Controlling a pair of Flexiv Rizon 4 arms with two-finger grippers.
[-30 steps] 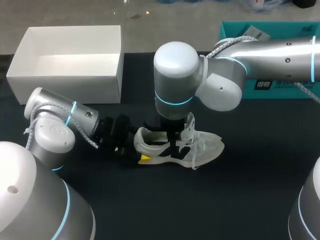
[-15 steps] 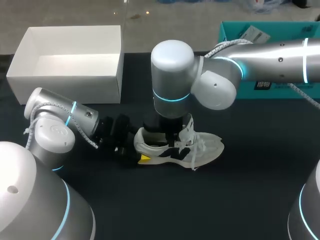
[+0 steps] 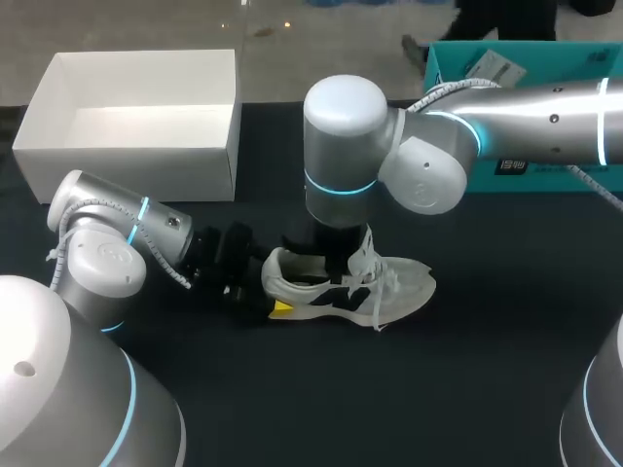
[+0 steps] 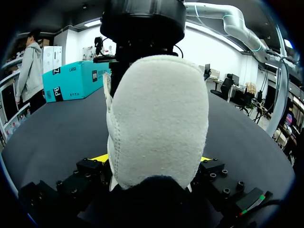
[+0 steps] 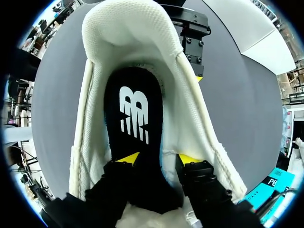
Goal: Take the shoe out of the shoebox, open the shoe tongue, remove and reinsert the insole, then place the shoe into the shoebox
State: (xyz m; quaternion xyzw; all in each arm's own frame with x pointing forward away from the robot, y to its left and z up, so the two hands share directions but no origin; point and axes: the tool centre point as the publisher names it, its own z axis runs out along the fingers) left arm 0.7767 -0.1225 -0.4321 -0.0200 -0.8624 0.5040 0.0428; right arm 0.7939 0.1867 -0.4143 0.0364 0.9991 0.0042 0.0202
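Note:
A white sneaker (image 3: 394, 282) lies on its sole on the black table, toe to the right. My left gripper (image 3: 273, 284) is shut on its heel (image 4: 156, 123), a yellow tip pressed against each side. My right gripper (image 3: 336, 270) points straight down into the shoe's mouth, mostly hidden under its wrist. In the right wrist view the black insole (image 5: 135, 114) lies flat inside the shoe (image 5: 123, 28), and my right gripper (image 5: 159, 159) stands open astride its narrow part, one finger clear of it. The white shoebox (image 3: 127, 156) stands open at the back left.
A teal box (image 3: 516, 165) sits at the back right behind my right arm. Bare black table (image 3: 389, 389) lies in front of the shoe. The laces hang loose over the shoe's right half.
My right gripper's fingers have spread apart around the insole. The right wrist swayed slightly left, then back right. The shoe and my left arm have stayed put.

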